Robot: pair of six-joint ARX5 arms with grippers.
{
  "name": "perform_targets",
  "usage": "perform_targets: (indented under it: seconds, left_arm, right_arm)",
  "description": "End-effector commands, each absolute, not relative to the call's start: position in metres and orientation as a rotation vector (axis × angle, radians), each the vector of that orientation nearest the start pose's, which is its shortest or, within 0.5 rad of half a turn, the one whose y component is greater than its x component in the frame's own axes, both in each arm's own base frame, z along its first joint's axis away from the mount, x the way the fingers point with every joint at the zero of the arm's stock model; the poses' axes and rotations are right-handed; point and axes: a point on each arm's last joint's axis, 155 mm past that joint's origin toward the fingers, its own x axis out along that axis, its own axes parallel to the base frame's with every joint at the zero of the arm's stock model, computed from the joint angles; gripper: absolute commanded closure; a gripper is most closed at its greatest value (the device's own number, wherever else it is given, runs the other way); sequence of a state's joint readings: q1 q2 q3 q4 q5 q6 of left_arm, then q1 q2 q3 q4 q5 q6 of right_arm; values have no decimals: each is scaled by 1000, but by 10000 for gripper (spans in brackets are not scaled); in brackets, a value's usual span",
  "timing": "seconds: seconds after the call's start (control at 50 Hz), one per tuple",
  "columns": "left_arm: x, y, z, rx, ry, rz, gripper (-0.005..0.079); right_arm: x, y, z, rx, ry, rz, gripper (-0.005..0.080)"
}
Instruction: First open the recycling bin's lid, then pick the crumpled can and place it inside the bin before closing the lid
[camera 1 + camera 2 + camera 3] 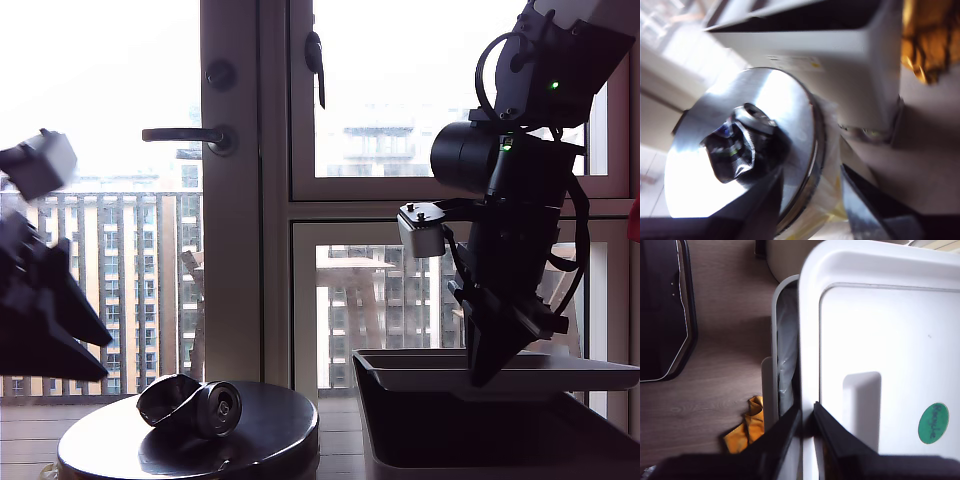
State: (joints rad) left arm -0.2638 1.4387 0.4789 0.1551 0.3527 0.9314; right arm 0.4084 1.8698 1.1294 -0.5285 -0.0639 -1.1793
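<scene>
The lid (890,340) bears a small round green sticker (933,423) just beside its recessed slot handle (862,410). Dark handwriting on the sticker seems to read "Recycle", though the letters are small. Nothing readable shows on the can (192,405) or elsewhere.

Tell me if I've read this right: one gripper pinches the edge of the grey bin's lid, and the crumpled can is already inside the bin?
Not quite. The can is not in the recycling bin; the exterior view shows it lying on the round glossy tabletop. My second gripper does pinch the lid at its edge.
</scene>
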Motion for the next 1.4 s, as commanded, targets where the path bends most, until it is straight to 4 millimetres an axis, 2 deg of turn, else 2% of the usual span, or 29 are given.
perform_targets:
  seconds: [0.0, 0.08, 0.18, 0.26, 0.44, 0.6, 0.7, 0.96, 1.2, 1.38]
  left_arm:
    - [327, -152, 26, 836, 481, -904, 345]
    - [344, -150, 23, 852, 503, -877, 336]
    - [365, -146, 20, 877, 539, -838, 277]
    - [373, -145, 14, 905, 576, -847, 277]
    - [383, -148, -4, 982, 602, -912, 276]
    - [382, -147, -31, 1046, 630, -974, 276]
    - [389, -146, -44, 1056, 623, -974, 276]
    - [407, -155, -44, 1077, 530, -960, 277]
    - [406, -154, -67, 1088, 557, -995, 277]
    - [418, -154, -71, 1090, 545, -982, 277]
  right_arm:
    - [359, 175, 2, -1208, 848, 1115, 765]
    - [359, 175, 2, -1201, 851, 1112, 765]
    - [360, 176, 3, -1188, 851, 1101, 765]
    - [361, 176, 3, -1186, 848, 1100, 765]
    - [364, 178, 4, -1185, 830, 1094, 765]
    - [364, 177, 4, -1183, 833, 1091, 765]
    - [361, 176, 5, -1185, 846, 1094, 765]
    - [363, 177, 23, -1150, 823, 1058, 765]
    - [366, 178, 43, -1146, 778, 1031, 765]
    - [361, 180, 54, -1132, 761, 1039, 765]
